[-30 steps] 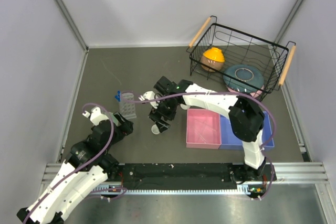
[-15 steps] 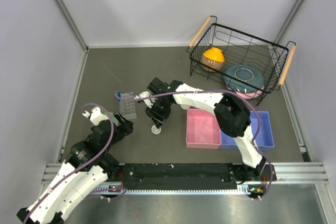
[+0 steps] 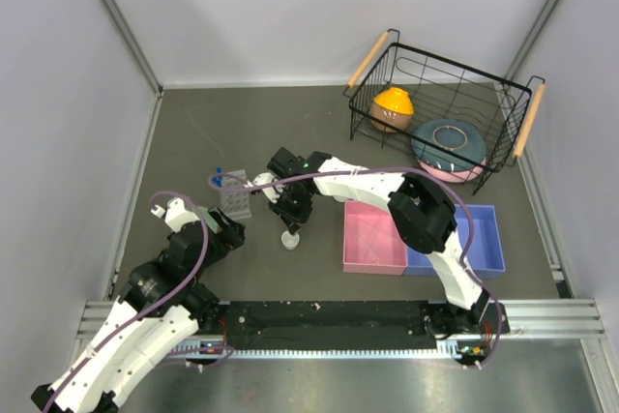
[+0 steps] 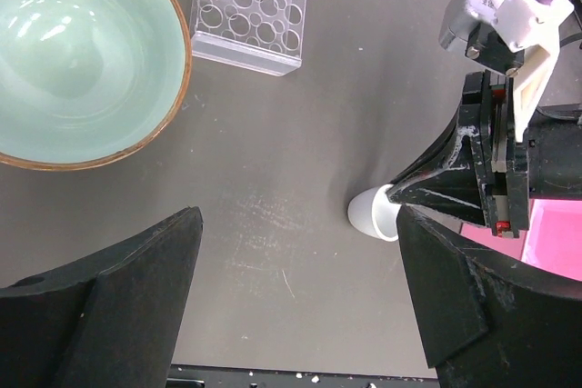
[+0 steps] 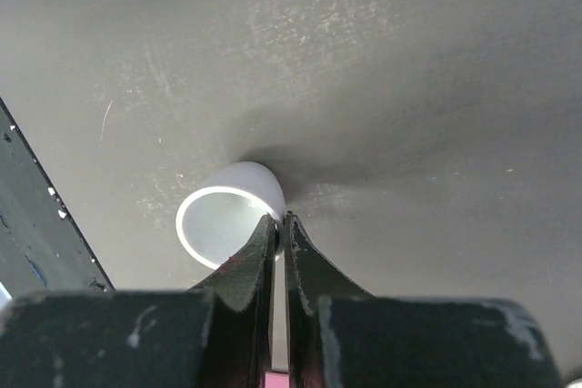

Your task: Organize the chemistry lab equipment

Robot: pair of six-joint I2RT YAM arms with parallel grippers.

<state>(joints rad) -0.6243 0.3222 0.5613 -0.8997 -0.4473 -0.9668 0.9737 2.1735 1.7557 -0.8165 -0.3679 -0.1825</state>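
On the table (image 3: 213,132), the rack (image 3: 235,202) stood left of centre, with a bowl (image 4: 82,52) just to its left and tubes (image 3: 218,178) at its far-left end. A dish (image 3: 288,239) lay near and right of the rack. Right of the dish sat a tray (image 3: 374,236), with a 2nd tray (image 3: 479,239) against its right side. At the far right, a basket (image 3: 455,61) held a 2nd bowl (image 3: 393,109) on its left and plates (image 3: 448,147) on its right.

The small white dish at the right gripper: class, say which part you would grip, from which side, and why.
Grip the white dish by its thin rim, one of the jaws inside the wall and one outside, coming from its open mouth. It lies tipped, mouth toward the right gripper, and its rounded outside offers no flat to pinch. That gripper pinches the rim this way.
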